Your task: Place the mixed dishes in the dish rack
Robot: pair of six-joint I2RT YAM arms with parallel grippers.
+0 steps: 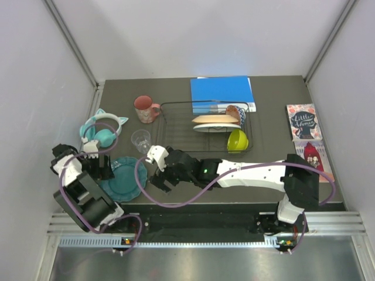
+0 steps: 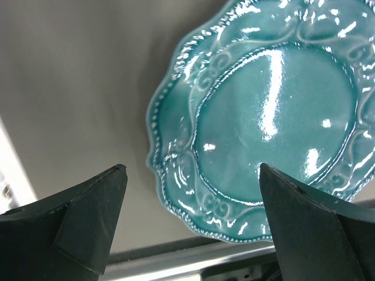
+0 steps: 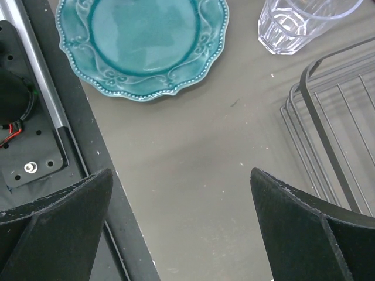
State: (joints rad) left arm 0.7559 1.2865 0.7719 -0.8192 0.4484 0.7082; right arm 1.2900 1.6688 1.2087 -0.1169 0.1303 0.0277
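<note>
Left gripper (image 2: 192, 170) hangs with its jaws spread wide and empty, just above the near-left rim of the glossy teal scalloped plate (image 2: 275, 117). That plate lies flat and face up on the dark table (image 3: 193, 175), close to its near edge. Right gripper (image 3: 181, 172) is likewise wide open and holds nothing, poised over bare table between that plate and the rectangular black wire dish rack (image 3: 328, 129).

From where I stand, the step in hand looks like picking up the teal plate. Lying flat, it calls for one finger under the rim and one on top, then tipping it on edge for the tines. Being round, it has no long axis; the rack's runs left to right.

Farther back, the clear faceted cup (image 1: 140, 139) and the pink mug (image 1: 144, 109) stand upright outside the rack. A peach plate (image 1: 214, 119), a white plate (image 1: 217, 127) and the yellow-green bowl (image 1: 237, 140) already sit inside it.
</note>
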